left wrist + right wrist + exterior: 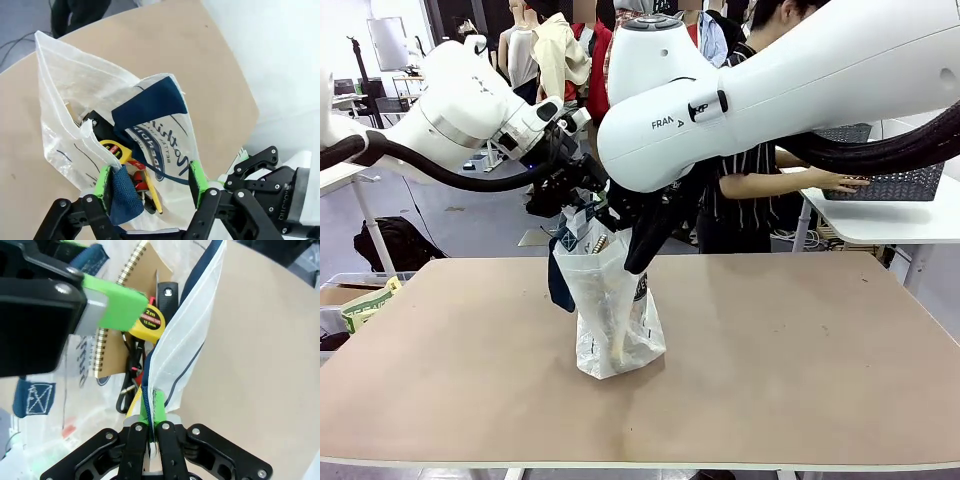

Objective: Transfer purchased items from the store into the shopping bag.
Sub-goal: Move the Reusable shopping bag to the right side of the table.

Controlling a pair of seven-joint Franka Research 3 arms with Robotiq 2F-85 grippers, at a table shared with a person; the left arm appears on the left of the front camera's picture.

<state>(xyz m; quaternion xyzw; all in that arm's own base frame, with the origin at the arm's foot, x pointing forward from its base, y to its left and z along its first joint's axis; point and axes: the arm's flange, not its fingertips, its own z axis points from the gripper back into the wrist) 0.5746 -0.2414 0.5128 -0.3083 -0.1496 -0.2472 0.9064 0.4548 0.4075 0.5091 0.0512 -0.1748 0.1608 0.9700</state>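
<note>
The shopping bag [612, 310] stands upright near the middle of the tabletop [800, 360], and bare board lies open on every side of it for a hand to pass. Its mouth is crowded: the left claw [150, 182] straddles 1 rim with a navy handle [124, 196] against 1 pad, while the right claw [154, 412] pinches the opposite rim. Inside, a spiral notebook [122, 325], a yellow tape measure [148, 320] and black pieces take up the room below.

My shopping bag [610, 320] is thin crinkled translucent plastic; its navy handles [150, 102] look woven; the table [800, 350] is matt.
</note>
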